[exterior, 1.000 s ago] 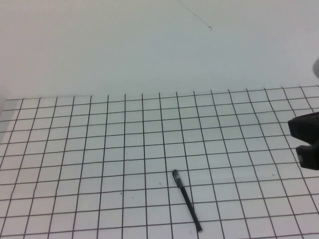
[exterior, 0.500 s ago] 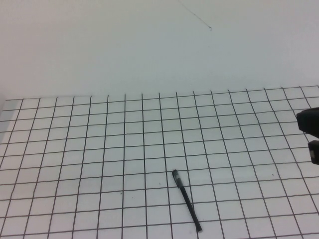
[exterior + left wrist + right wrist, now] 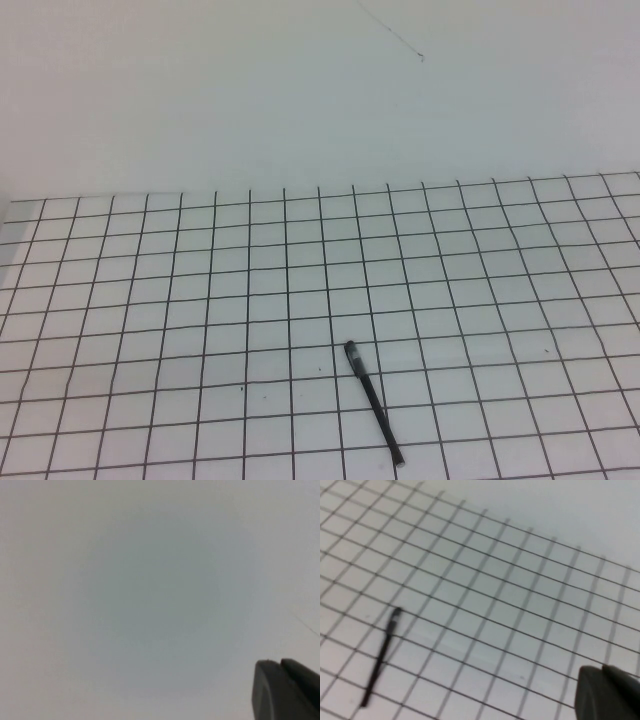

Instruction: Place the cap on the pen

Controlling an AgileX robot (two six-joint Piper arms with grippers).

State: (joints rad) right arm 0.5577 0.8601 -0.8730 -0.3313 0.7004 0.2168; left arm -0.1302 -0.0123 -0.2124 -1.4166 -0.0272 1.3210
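Note:
The thin black pen (image 3: 373, 402) lies flat on the grid mat near the front edge, slanting from far left to near right. Its far end looks slightly thicker. No separate cap piece shows in any view. The pen also shows in the right wrist view (image 3: 381, 657). Neither gripper shows in the high view. My right gripper (image 3: 602, 668) hovers above the mat, well away from the pen, fingers together and empty. My left gripper (image 3: 280, 662) faces a blank white surface, fingers together and empty.
The white mat with black grid lines (image 3: 200, 300) covers the table. A plain white wall (image 3: 300, 90) rises behind it, with a thin dark mark (image 3: 395, 35) near its top.
My right gripper has drawn back to the right and left the high view. The pen has not moved.

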